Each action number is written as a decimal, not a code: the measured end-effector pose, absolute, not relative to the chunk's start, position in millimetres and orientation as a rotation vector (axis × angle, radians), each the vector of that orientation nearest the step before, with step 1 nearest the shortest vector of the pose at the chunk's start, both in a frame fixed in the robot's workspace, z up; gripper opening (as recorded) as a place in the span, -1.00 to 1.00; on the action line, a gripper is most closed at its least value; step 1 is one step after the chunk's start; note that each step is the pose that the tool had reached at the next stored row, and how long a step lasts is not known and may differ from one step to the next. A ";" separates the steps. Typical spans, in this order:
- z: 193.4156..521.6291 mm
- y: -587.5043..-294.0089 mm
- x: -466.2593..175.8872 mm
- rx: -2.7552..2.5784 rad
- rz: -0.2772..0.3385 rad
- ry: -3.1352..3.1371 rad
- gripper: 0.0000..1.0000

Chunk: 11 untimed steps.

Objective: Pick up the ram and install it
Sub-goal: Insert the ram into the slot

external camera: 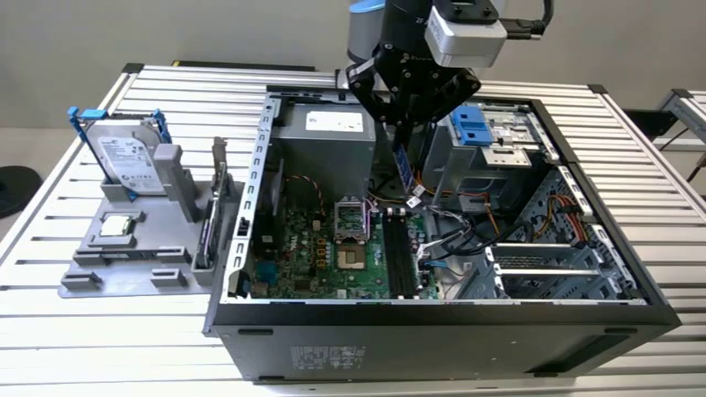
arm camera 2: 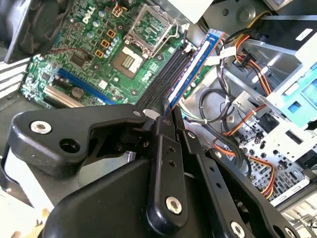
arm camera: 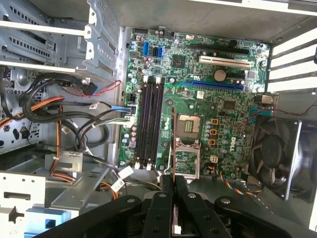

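Note:
My gripper point(external camera: 403, 136) hangs over the open computer case point(external camera: 441, 318) and is shut on the ram point(external camera: 405, 168), a narrow blue-green stick held upright on edge. In the second wrist view the ram point(arm camera 2: 193, 67) sticks out from between the black fingers point(arm camera 2: 166, 148) toward the motherboard point(arm camera 2: 59, 74). The first wrist view shows the ram point(arm camera: 173, 144) edge-on as a thin line beyond the gripper point(arm camera: 173, 186), over the CPU socket point(arm camera: 189, 126) and just beside the black memory slots point(arm camera: 151, 124). The stick stays above the board, apart from the slots point(external camera: 398, 252).
A grey fixture point(external camera: 132, 256) outside the case, at the exterior view's left, holds a silver hard drive point(external camera: 131, 161), a CPU chip point(external camera: 116, 227) and a card point(external camera: 215, 207). Inside the case are loose cables point(arm camera: 74, 114), a fan point(arm camera: 277, 153), the power supply point(external camera: 326, 136) and a blue-tabbed drive cage point(external camera: 474, 124).

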State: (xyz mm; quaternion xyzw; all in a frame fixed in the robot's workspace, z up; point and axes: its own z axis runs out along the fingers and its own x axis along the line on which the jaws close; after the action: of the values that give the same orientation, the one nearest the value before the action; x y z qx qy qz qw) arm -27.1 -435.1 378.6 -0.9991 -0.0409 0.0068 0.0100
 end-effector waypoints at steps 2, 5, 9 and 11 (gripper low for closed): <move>378.5 -435.1 -26.9 -3.119 0.021 -0.128 -1.00; 378.4 -435.1 -26.3 -3.119 0.021 -0.128 -1.00; 378.0 -435.0 -26.2 -3.119 0.021 -0.128 -1.00; 377.4 -435.1 -26.0 -3.119 0.021 -0.128 -1.00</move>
State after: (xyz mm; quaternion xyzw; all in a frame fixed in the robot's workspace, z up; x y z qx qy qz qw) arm -26.0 -435.1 377.4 -0.9991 -0.0409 0.0068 0.0101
